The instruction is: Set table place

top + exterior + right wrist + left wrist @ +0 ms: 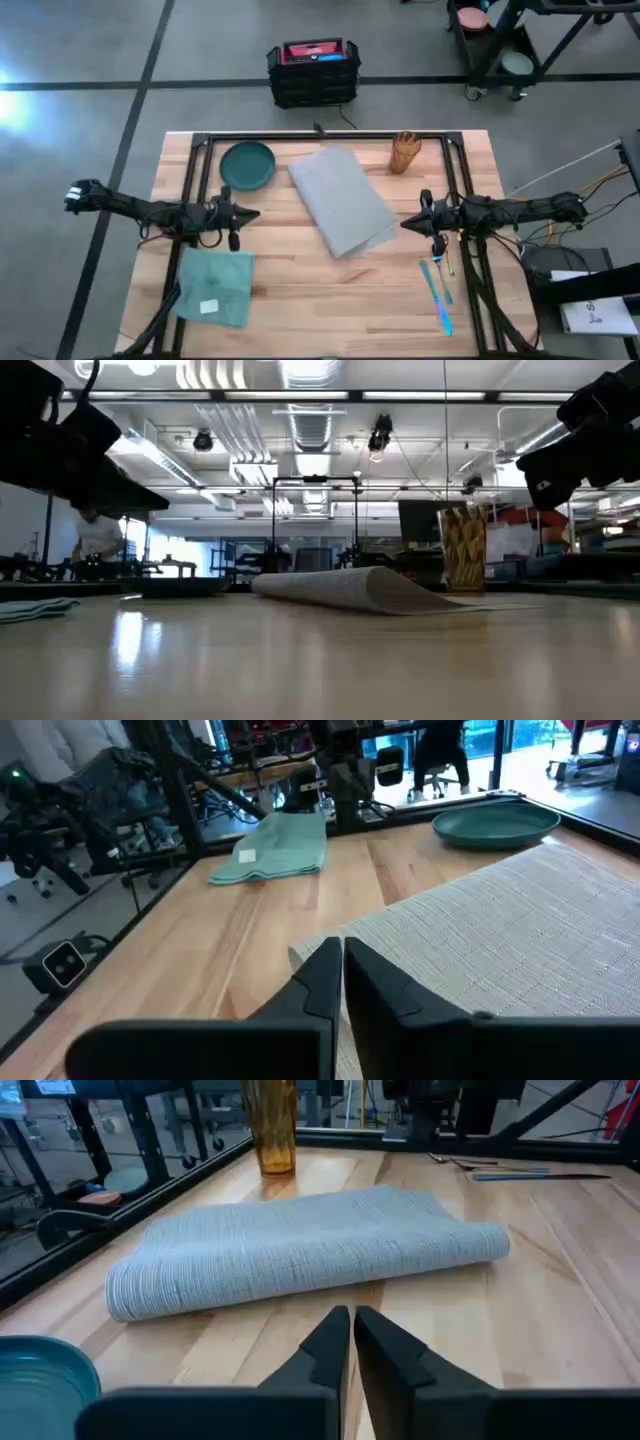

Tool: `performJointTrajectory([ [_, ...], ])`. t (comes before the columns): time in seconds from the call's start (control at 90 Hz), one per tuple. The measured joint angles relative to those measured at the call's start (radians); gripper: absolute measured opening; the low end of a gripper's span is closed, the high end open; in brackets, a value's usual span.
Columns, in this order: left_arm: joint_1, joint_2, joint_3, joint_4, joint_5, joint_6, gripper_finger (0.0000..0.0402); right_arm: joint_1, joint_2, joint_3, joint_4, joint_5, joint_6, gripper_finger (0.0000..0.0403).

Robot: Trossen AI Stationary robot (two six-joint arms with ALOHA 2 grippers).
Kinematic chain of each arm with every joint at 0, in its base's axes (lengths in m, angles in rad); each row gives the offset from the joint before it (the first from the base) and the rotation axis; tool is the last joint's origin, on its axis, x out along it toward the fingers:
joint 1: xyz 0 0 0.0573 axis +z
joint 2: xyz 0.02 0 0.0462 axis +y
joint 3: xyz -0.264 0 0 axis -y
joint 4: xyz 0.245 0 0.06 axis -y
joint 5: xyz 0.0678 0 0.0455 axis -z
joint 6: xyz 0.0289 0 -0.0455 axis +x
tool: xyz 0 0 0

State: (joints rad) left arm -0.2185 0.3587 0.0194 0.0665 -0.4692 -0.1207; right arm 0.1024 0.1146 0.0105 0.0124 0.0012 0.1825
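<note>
Grey concrete floor [80, 50] with dark tape lines; black crate [313, 72] with red top sat on floor beyond the bench; wheeled black cart [500, 45] stood at far right; ceiling strip lights [300, 395] and exposed ducts [310, 425] overhead; a person [98, 538] stood far back.

Light: ceiling lamps [300, 396] are shining bright and even.
Glare: the bench [320, 660] is reflecting pale streaks.
Focus: near wood is blurring in the low view.
</note>
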Motion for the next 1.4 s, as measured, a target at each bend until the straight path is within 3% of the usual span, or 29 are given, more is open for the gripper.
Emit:
performJointTrajectory([
  [1.4, 0.000, 0.000, 0.000, 0.031, 0.000, -0.021, 0.0009, 0.000, 0.000, 0.000, 0.000, 0.000, 0.000, 0.0002],
])
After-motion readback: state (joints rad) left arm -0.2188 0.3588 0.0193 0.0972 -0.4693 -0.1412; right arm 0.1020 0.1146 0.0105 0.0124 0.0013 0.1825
